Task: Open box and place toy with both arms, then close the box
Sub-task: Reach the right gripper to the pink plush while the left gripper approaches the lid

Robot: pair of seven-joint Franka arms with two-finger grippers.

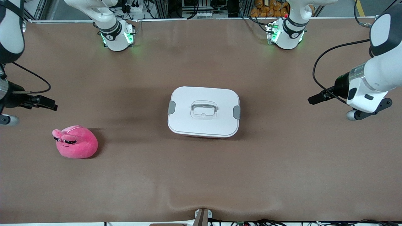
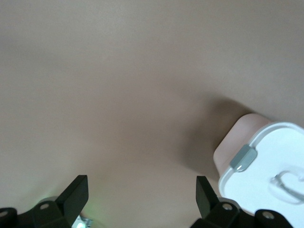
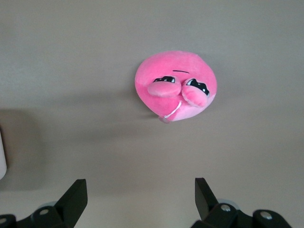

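Observation:
The box (image 1: 204, 111) stands shut in the middle of the table, with its white lid on, a grey clip at each end and a clear handle on top. One corner of it with a clip also shows in the left wrist view (image 2: 266, 166). The pink plush toy (image 1: 75, 146) lies toward the right arm's end of the table, nearer the front camera than the box. It also shows in the right wrist view (image 3: 176, 85). My left gripper (image 2: 141, 185) is open and empty over bare table at the left arm's end (image 1: 369, 112). My right gripper (image 3: 141, 185) is open and empty, above the table beside the toy (image 1: 4, 118).
The brown table mat (image 1: 201, 175) spreads wide around the box and the toy. The two arm bases (image 1: 117, 36) (image 1: 287, 36) stand at the table's back edge. A small bracket (image 1: 202, 216) sits at the front edge. Black cables hang from both wrists.

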